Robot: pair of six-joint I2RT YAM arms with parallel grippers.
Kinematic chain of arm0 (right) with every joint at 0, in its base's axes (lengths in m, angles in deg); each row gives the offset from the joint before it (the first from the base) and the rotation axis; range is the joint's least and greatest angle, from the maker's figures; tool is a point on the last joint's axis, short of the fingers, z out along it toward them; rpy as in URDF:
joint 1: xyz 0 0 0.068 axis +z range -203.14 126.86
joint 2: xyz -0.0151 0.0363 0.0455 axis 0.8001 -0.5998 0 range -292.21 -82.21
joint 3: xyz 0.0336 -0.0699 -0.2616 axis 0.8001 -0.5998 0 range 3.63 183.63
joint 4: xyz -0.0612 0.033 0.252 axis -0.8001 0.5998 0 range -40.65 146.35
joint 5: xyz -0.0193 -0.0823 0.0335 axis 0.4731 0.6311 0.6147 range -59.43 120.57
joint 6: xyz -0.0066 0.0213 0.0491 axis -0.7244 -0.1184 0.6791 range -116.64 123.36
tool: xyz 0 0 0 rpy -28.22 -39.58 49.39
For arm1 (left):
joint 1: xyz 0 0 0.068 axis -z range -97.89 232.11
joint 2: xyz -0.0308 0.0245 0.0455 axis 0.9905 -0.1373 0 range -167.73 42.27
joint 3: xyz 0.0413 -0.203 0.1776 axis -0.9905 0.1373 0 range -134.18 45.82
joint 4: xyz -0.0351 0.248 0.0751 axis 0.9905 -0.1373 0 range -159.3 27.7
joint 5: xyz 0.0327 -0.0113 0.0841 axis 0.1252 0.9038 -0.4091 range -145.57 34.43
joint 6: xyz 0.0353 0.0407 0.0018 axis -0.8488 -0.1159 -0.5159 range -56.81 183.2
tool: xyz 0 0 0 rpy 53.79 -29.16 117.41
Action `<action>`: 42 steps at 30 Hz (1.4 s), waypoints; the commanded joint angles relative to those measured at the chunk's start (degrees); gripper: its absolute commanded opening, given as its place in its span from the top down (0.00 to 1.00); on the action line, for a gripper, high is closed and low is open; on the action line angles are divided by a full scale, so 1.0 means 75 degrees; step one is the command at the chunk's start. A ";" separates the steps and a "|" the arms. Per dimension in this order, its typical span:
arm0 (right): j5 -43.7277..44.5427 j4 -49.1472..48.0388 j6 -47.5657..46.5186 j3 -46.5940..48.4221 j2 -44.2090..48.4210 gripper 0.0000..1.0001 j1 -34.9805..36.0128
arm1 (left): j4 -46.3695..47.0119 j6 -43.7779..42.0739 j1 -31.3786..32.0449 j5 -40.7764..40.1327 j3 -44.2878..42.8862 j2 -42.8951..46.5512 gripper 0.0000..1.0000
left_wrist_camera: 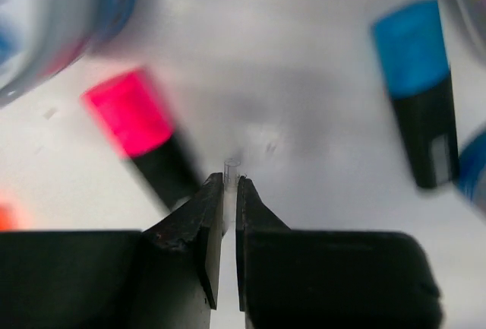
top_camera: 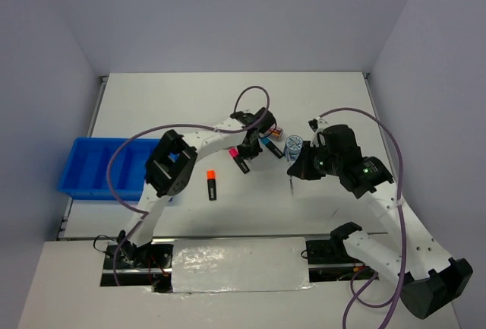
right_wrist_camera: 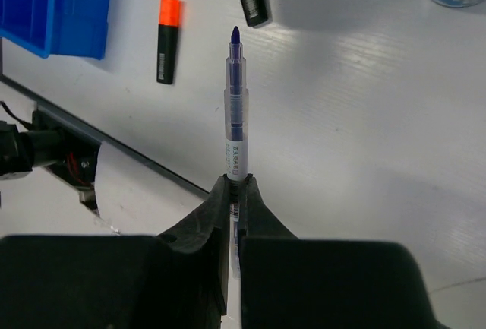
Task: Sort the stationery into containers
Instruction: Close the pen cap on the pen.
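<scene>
Well, you are near the start: from above, nothing shows in the tray [top_camera: 83, 192], which sits far to the left of both sets of jaws at the tabletop's [top_camera: 228, 101] edge. The orange highlighter [top_camera: 212, 185] lies loose between the tray and the left jaws, nearer the jaws.

Your left arm [top_camera: 197, 140] rises from its base, bends at the elbow close to the tray's right end, then stretches out to mid-tabletop with the wrist tipped down. Its jaws are drawn narrow, and a thin clear stub [left_wrist_camera: 231, 168] stands in the slit at their tips. It is probably a pen end, though I cannot tell how firm that pinch is. The pink highlighter [left_wrist_camera: 144, 135] lies just left of those tips, its black end almost under them. The blue highlighter [left_wrist_camera: 421, 101] lies well off to their right. A round tub stands between the two sets of jaws.

Your right arm [top_camera: 364, 173] folds up from its base and reaches leftward, wrist held well up. Its jaws are clamped on a pen [right_wrist_camera: 236, 116] that sticks straight out past the tips, seemingly off the tabletop.

So one piece is in hand, perhaps two, and none is sorted. Every highlighter and pen is left for you to carry to the tray.
</scene>
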 commanded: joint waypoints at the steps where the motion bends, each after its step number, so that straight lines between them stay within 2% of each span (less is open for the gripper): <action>1: -0.0528 -0.0941 0.0184 -0.0470 0.0256 1.00 -0.0020 | 0.1621 -0.0790 -0.0244 0.0853 0.1138 0.2252 1.00; 2: -0.0598 -0.1279 0.0359 -0.0576 0.0373 1.00 0.0003 | 0.2183 -0.1058 -0.0489 0.1146 0.1583 0.2779 1.00; 3: -0.0703 -0.1503 0.0453 -0.0693 0.0420 1.00 0.0015 | 0.3500 -0.1154 -0.0665 0.2007 0.2573 0.3782 1.00; 6: -0.1487 -0.2592 0.0886 -0.1045 0.0433 1.00 0.0120 | 0.5452 -0.1096 -0.1404 0.3370 0.4263 0.5042 1.00; 7: -0.1617 -0.2850 0.1097 -0.1046 0.0374 1.00 0.0364 | 0.6491 -0.1050 -0.1545 0.4106 0.4526 0.5695 1.00; 10: -0.1431 -0.3566 0.1228 -0.0685 0.0163 1.00 0.1206 | 0.8005 -0.0874 -0.1920 0.5419 0.5195 0.6614 1.00; 15: -0.1244 -0.4702 0.1251 0.0089 -0.0469 1.00 0.2566 | 0.9930 -0.0429 -0.2214 0.6818 0.5898 0.7633 1.00; 20: -0.0203 -0.4764 0.1298 0.0430 -0.0599 1.00 0.3015 | 1.0065 -0.0463 -0.2237 0.7125 0.5982 0.8092 1.00; 21: 0.0403 -0.4566 0.1275 0.0628 -0.0634 1.00 0.3038 | 0.9994 -0.0533 -0.2249 0.7125 0.5982 0.8209 1.00; 23: 0.0795 -0.3967 0.1205 0.0817 -0.0739 1.00 0.3038 | 0.9807 -0.0662 -0.2272 0.7055 0.6040 0.8373 1.00; 36: 0.0445 -0.4107 0.0842 0.0934 -0.0458 1.00 0.3074 | 0.9384 -0.1049 -0.2343 0.7125 0.6040 0.8538 1.00; 42: 0.0339 -0.4130 0.0736 0.1098 -0.0505 1.00 0.3097 | 0.9653 -0.0886 -0.2343 0.7207 0.6157 0.8409 1.00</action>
